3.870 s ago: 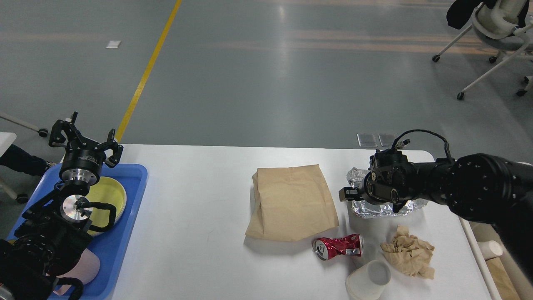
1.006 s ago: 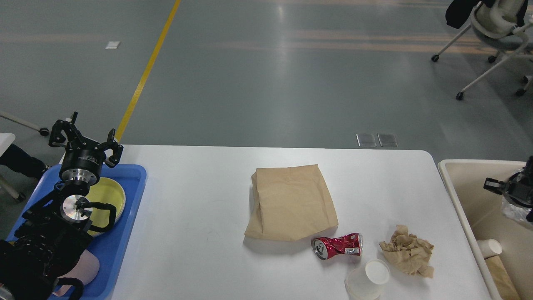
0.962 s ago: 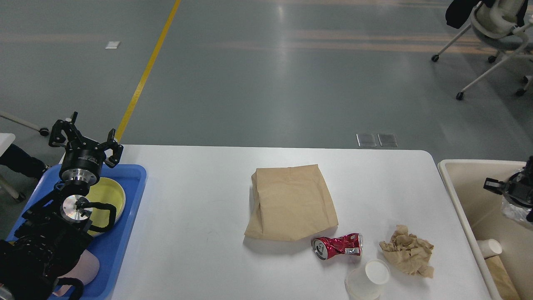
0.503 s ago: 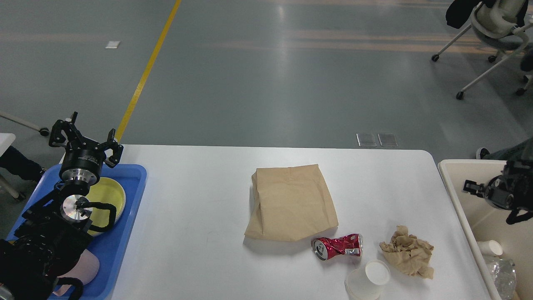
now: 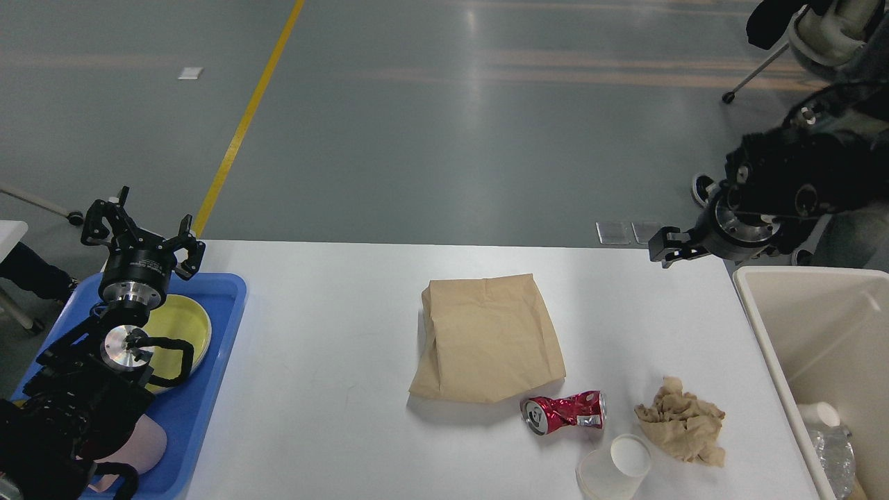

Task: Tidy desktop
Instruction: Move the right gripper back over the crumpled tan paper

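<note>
The white desktop (image 5: 333, 333) holds a flat brown paper bag (image 5: 486, 337), a crushed red can (image 5: 564, 411), a white paper cup (image 5: 615, 469) and a crumpled brown paper wad (image 5: 684, 427). My left gripper (image 5: 142, 232) is open and empty, held above the far end of the blue tray (image 5: 201, 417). My right gripper (image 5: 667, 246) is raised over the table's far right corner and holds nothing; its fingers show dark and side-on. Crumpled foil (image 5: 830, 451) lies in the cream bin (image 5: 819, 333).
The blue tray at the left holds a yellow plate (image 5: 184, 326) and a pink item (image 5: 142, 444). The cream bin stands right of the table, with a paper cup (image 5: 819, 415) inside. An office chair (image 5: 826, 28) stands at the far right on the floor.
My right arm carried the foil from the table to the bin and let it go there. It has now swung up and left to the table's far right corner. The left arm has not moved.
</note>
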You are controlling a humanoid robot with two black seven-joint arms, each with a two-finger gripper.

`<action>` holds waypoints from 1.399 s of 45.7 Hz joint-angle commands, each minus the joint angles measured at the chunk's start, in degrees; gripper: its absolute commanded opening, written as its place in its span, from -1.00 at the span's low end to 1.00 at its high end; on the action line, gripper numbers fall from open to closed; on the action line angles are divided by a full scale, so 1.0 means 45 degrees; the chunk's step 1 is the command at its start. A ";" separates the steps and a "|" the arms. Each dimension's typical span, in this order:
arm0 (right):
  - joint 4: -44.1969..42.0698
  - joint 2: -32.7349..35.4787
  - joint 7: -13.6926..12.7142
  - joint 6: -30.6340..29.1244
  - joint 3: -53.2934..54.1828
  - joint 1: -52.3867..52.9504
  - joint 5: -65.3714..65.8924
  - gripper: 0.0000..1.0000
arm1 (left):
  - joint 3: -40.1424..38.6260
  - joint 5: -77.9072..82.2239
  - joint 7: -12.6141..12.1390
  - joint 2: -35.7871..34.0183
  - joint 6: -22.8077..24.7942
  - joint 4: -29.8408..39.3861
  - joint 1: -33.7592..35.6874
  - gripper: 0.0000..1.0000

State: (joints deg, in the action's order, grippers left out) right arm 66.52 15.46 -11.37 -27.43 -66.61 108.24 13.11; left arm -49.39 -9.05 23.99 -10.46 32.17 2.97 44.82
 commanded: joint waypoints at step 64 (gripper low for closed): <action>-0.2068 0.0002 -0.0051 0.1404 0.1208 -0.7686 -0.0023 0.73 | 0.0000 0.0000 0.0000 0.0000 0.0000 0.0004 0.0000 0.92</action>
State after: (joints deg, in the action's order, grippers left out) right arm 56.98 15.55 -11.52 -26.86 -62.26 74.90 13.51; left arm -49.40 -9.05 23.99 -10.46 32.17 2.95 44.82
